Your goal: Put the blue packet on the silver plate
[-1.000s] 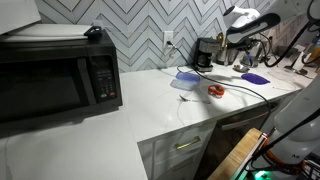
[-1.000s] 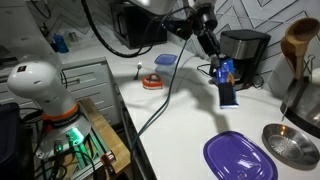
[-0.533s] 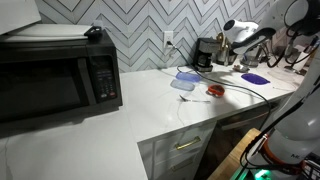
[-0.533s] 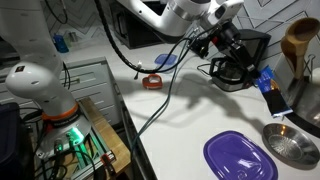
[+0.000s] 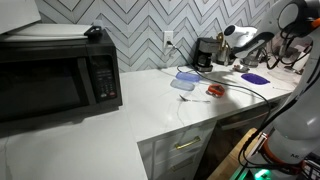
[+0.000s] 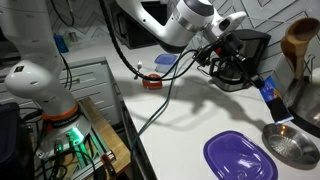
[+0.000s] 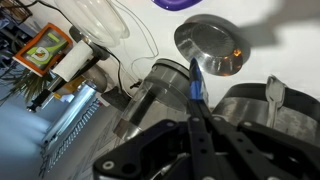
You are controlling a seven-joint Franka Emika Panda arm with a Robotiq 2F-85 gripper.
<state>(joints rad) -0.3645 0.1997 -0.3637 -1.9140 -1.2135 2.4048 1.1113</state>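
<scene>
My gripper (image 6: 262, 84) is shut on the blue packet (image 6: 269, 90) and holds it in the air beside the coffee maker (image 6: 246, 48). The silver plate (image 6: 291, 146) lies on the counter, lower and to the right of the packet. In the wrist view the packet (image 7: 196, 84) shows edge-on, sticking out from between the closed fingers (image 7: 193, 118). The silver plate (image 7: 208, 45) lies just beyond its tip. In an exterior view the gripper (image 5: 234, 40) is small and far off, and the packet cannot be made out.
A purple plate (image 6: 240, 157) lies next to the silver plate. A kettle (image 6: 306, 96) and wooden utensils (image 6: 299, 40) stand at the right. A light blue dish (image 6: 165, 61) and an orange ring (image 6: 152, 81) sit further back. A microwave (image 5: 60, 75) stands on the counter.
The arm has carried the blue packet to the right, from in front of the coffee maker to near the silver plate. It has moved little in the last half second.
</scene>
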